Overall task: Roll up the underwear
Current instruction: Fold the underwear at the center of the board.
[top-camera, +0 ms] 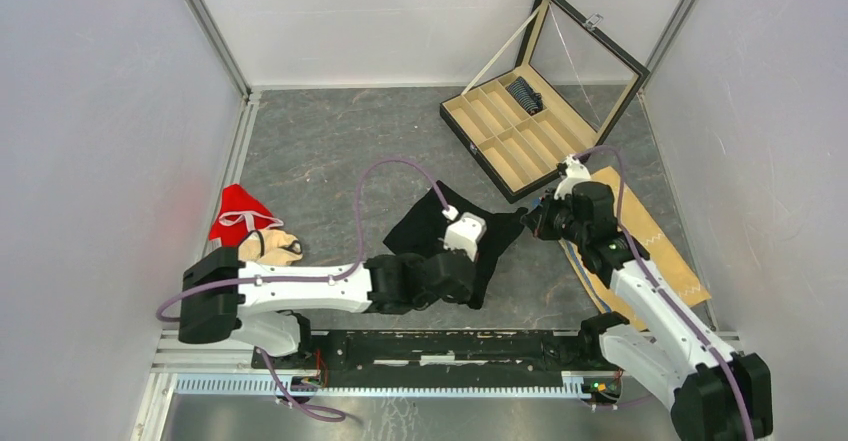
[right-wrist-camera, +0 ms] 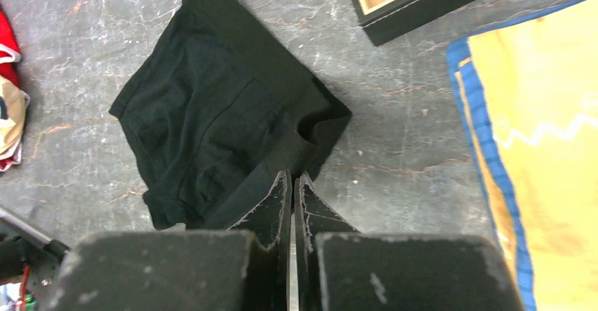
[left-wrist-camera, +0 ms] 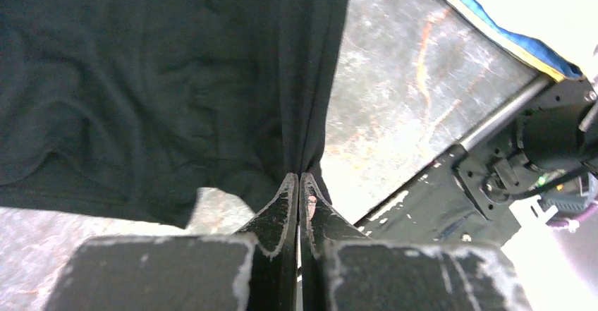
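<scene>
two end effectors [left-wrist-camera: 297,178] [right-wrist-camera: 292,177] pinch black underwear [right-wrist-camera: 204,124].

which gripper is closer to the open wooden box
Right. The right gripper is shut on a corner of the black underwear, just short of the near corner of the box. The left gripper pinches the underwear's near edge, farther from the box.

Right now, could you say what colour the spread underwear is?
Soft fabric briefs: plain black, best in right wrist view.
</scene>
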Tool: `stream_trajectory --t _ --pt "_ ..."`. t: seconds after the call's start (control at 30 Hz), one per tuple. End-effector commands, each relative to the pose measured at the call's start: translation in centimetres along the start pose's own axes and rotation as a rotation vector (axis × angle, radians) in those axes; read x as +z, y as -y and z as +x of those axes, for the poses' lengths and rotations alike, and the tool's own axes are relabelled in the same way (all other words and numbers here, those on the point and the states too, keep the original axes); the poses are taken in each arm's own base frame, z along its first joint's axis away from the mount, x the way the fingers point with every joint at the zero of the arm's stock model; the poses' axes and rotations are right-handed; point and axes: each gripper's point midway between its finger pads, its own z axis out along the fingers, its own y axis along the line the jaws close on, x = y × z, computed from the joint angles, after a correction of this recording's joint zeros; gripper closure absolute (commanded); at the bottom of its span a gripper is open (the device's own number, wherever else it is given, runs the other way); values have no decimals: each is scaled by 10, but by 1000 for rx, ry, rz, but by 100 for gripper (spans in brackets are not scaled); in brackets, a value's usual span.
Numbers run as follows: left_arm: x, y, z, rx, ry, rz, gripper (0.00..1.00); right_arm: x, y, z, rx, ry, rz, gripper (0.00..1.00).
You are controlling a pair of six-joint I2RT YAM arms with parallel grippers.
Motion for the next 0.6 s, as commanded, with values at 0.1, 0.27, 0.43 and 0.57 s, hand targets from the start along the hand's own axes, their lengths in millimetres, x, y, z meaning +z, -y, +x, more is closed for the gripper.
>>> stream_trajectory --t 0.1,0.27,0.43,0.57 --pt "-9 -52 -24 -47 74 -71 98 26 -54 -42 13 64 -95 100" --pt "-13 -97 -34 -55 105 -191 98 57 -79 -56 8 58 -103 100" --pt "-17 -144 -38 -116 136 -297 98 90 -93 -55 -7 3 -110 100" --pt "-17 -173 -34 -144 136 -372 98 116 -102 -53 -7 -17 -128 100"
